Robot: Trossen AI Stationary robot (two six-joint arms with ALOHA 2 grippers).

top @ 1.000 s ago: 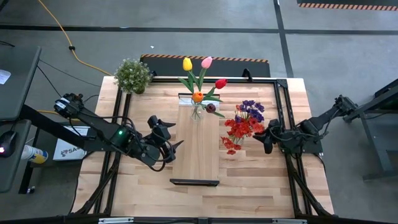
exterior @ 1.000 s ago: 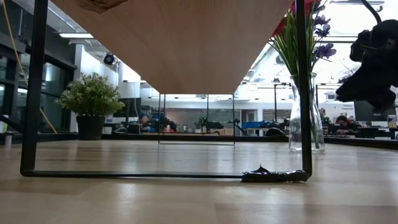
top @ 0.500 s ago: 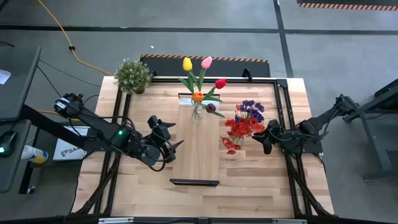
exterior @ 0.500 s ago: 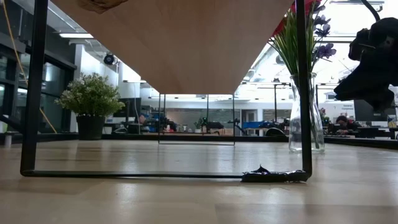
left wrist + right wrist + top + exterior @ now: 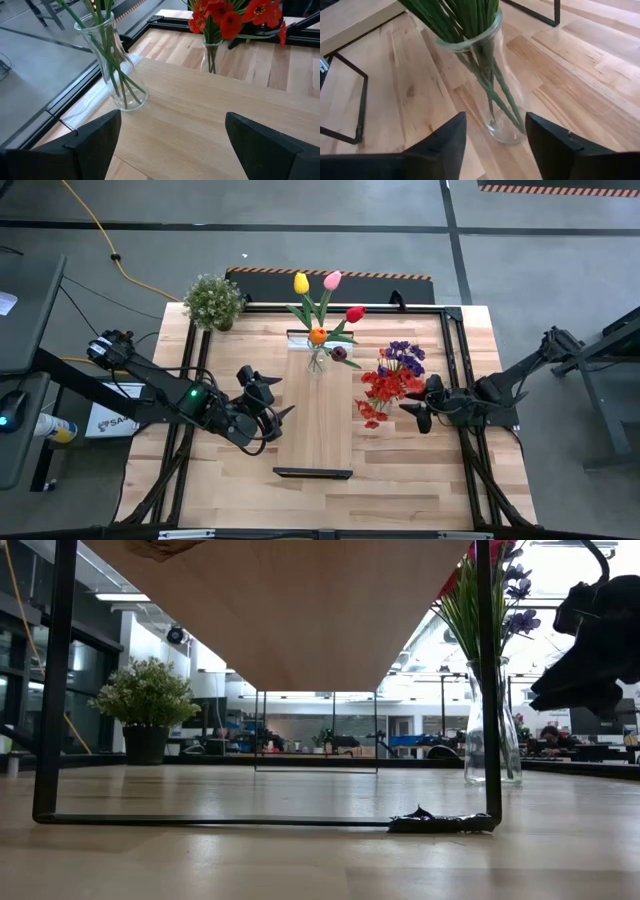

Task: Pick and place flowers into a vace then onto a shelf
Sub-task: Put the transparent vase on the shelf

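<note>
— We see a planked wooden counter (image 5: 210, 480) on a grey concrete floor, black frame rails along its edges. What sits nearest us?

— The shelf (image 5: 318, 415), a long pale board raised on a black frame down the middle of the counter. Our left gripper (image 5: 272, 398) hovers at its left edge, fingers spread wide, holding nothing.

— And on the right side?

— Our right gripper (image 5: 414, 413) is beside a clear glass vase (image 5: 487, 85) standing on the counter, right of the shelf. Its fingers are parted and point at the vase, but stop short of the glass. That vase holds the red sprays (image 5: 385, 388) and the purple cluster (image 5: 404, 356).

— Farther back?

— A second glass vase (image 5: 114, 65) stands on the shelf's far end, carrying the tulips (image 5: 322, 305): yellow, pink, red, orange and maroon.

— Anything beyond that?

— A bushy green potted plant (image 5: 213, 301) at the counter's far left corner, well apart from both vases.
</note>
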